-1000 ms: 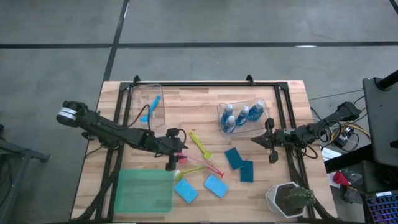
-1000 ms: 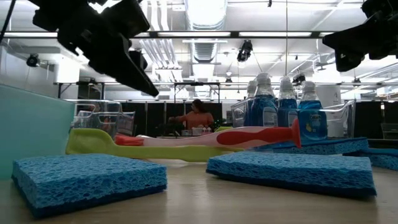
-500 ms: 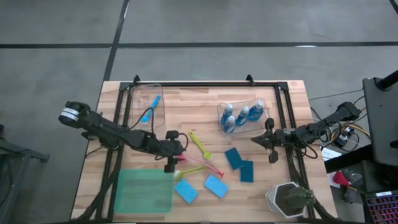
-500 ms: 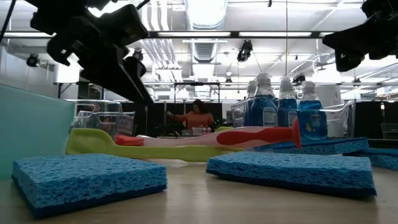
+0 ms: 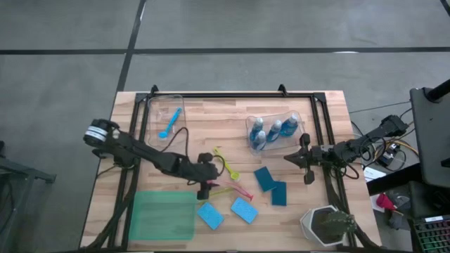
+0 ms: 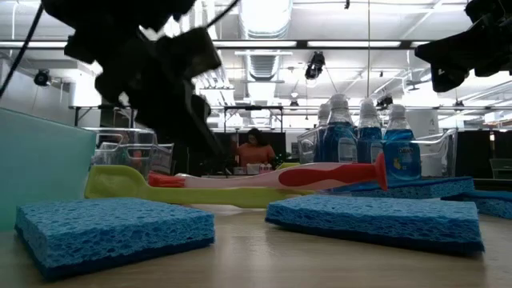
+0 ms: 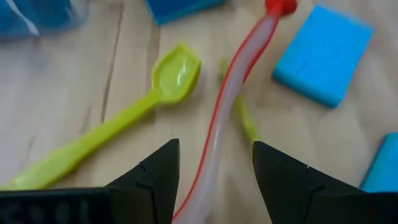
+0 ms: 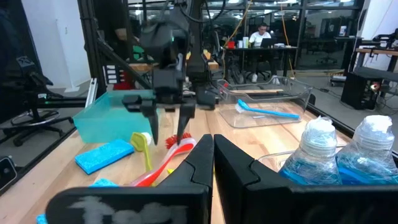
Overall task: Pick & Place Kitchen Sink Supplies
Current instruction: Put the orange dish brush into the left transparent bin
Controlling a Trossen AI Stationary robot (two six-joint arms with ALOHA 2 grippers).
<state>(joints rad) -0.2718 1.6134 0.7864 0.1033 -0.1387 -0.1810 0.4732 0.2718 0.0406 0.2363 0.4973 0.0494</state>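
My left gripper [image 5: 204, 187] is open and low over the table's middle. Its two fingers [image 7: 160, 177] stand on either side of the pink brush's pale handle [image 7: 219, 134] without touching it. The pink brush [image 5: 235, 189] lies flat on the wood across a yellow-green brush [image 5: 216, 190]; a second yellow-green brush [image 5: 226, 164] lies just beyond. Blue sponges [image 5: 244, 209] and teal sponges [image 5: 266, 178] lie flat nearby. Four blue bottles [image 5: 273, 131] lie in a clear bin, and a blue brush [image 5: 169, 123] lies in another. My right gripper [image 8: 212, 144] waits shut at the right edge.
A green tray [image 5: 163, 216] sits at the near left, close beside my left arm. A white faceted pot with a plant [image 5: 325, 225] stands at the near right. The clear bins [image 5: 160, 105] sit toward the far side. People work in the room beyond.
My left gripper has moved down and toward the table's right and near edges, coming over the pink brush's bristle end. It has stayed open. The brushes and sponges have not moved.
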